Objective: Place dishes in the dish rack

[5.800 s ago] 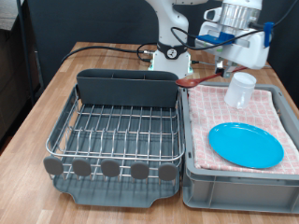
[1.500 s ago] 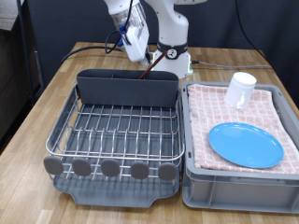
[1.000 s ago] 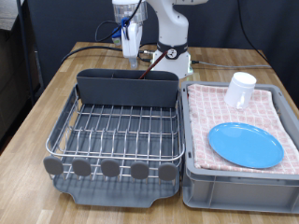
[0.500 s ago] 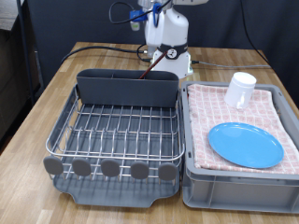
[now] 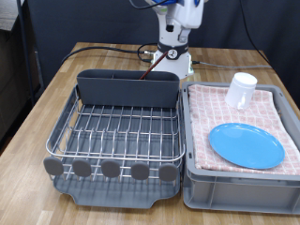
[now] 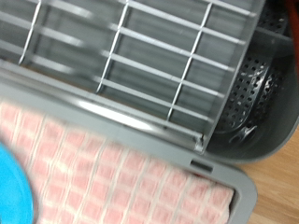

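Observation:
The dish rack (image 5: pixel 114 131) stands at the exterior view's left, with its wire grid (image 6: pixel 140 47) and tall cutlery box (image 5: pixel 127 89). The brown wooden spoon (image 5: pixel 148 68) stands in the cutlery box, its handle sticking up at the back. The white mug (image 5: pixel 240 90) and the light-blue plate (image 5: pixel 246 145) lie on the pink checked cloth in the grey bin (image 5: pixel 239 183). My gripper (image 5: pixel 190 11) is high at the top edge, above the back of the table, partly cut off and holding nothing I can see. The wrist view shows no fingers, but the rack, the box's perforated inside (image 6: pixel 250 89), the cloth and the plate's edge (image 6: pixel 7 191).
The robot's base (image 5: pixel 171 58) and black cables (image 5: pixel 103 49) sit behind the rack. The bin's pink cloth (image 6: pixel 103 173) lies right beside the rack. The wooden table (image 5: pixel 37 112) shows around both.
The gripper held the spoon over the bin, then carried it to the cutlery box. It has since risen and swung towards the exterior view's right, leaving the spoon in the box.

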Motion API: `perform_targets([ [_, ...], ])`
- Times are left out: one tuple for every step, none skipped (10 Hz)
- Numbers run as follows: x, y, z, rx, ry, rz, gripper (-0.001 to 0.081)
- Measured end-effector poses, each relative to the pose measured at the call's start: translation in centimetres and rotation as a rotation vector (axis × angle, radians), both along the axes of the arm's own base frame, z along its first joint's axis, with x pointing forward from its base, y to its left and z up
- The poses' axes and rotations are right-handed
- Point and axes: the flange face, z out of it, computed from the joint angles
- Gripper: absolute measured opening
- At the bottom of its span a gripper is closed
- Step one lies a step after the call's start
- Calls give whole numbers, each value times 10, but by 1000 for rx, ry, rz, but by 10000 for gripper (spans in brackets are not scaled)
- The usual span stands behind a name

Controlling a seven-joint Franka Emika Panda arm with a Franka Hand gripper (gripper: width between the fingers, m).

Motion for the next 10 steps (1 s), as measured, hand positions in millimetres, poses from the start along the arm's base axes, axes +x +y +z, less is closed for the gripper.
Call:
perform_targets([
  [6, 15, 6, 1, 11, 64, 802],
  [13, 29, 9, 5, 16, 119, 802],
  [21, 42, 10, 1, 20, 154, 802],
  [32, 49, 6, -8, 36, 175, 802],
  [32, 48, 6, -7, 35, 169, 802],
  [35, 47, 8, -12, 18, 207, 802],
  [41, 46, 9, -16, 1, 268, 802],
  [51, 46, 10, -20, -14, 324, 802],
  [63, 48, 9, -27, -22, 368, 802],
  [75, 52, 7, -30, -14, 390, 802],
])
